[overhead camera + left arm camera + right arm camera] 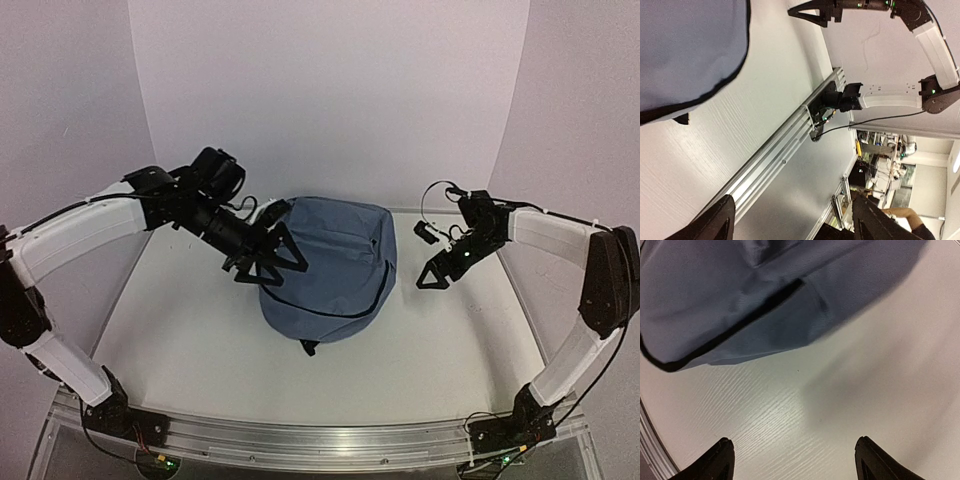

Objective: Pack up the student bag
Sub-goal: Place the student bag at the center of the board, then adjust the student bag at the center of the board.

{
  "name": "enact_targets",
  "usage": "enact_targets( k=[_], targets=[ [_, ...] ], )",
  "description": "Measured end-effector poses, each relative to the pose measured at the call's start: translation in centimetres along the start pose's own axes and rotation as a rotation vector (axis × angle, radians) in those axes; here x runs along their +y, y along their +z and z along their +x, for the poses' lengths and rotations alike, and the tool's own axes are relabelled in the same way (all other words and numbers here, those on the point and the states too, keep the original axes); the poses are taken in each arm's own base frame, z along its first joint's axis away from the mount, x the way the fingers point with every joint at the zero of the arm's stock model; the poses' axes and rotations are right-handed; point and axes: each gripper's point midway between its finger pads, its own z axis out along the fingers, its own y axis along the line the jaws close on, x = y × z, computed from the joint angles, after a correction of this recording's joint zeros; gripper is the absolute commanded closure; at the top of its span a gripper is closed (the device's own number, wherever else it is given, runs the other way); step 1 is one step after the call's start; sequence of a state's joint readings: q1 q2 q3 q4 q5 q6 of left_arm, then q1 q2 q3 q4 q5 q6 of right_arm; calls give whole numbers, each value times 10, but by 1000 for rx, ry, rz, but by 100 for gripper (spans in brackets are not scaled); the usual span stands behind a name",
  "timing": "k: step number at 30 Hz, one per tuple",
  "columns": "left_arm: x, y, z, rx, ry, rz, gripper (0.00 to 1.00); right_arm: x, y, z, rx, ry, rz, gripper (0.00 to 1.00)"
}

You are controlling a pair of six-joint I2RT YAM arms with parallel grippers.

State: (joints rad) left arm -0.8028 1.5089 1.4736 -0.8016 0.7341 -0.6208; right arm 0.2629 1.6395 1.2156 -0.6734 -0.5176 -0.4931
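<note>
The student bag (pixel 335 270) is a slate-blue soft backpack lying in the middle of the white table, its dark zipper line curving along the right and front. My left gripper (pixel 272 264) hovers at the bag's upper left edge, open and holding nothing. In the left wrist view the bag (pixel 685 50) fills the top left corner, and the left gripper (pixel 790 227) has only rail and floor between its fingertips. My right gripper (pixel 431 275) stands open just right of the bag, apart from it. The right wrist view shows the bag (pixel 765 295) above the open right gripper (pixel 792 462), with bare table between.
An aluminium rail (pixel 320 440) runs along the near table edge, carrying both arm bases. White walls enclose the back and sides. A small black part on a cable (pixel 425 232) hangs near the right wrist. The right arm's base (pixel 840 100) shows in the left wrist view.
</note>
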Motion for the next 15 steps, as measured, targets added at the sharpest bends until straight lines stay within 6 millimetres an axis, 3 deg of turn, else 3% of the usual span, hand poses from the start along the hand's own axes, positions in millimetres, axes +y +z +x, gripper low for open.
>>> enact_targets(
  k=[3,6,8,11,15],
  targets=[
    [-2,-32,-6,-99,23,-51,11,-14,-5,3,9,110,17,17],
    [15,-66,-39,-244,-19,-121,9,-25,0,-10,2,196,24,14],
    [45,-88,-67,-340,-94,-186,8,-33,4,-20,-9,246,28,13],
    [106,-113,-111,-442,-220,-303,9,-47,10,-39,-35,311,36,13],
    [171,-130,-155,-513,-324,-378,15,-72,19,-68,-86,376,73,14]
  ],
)
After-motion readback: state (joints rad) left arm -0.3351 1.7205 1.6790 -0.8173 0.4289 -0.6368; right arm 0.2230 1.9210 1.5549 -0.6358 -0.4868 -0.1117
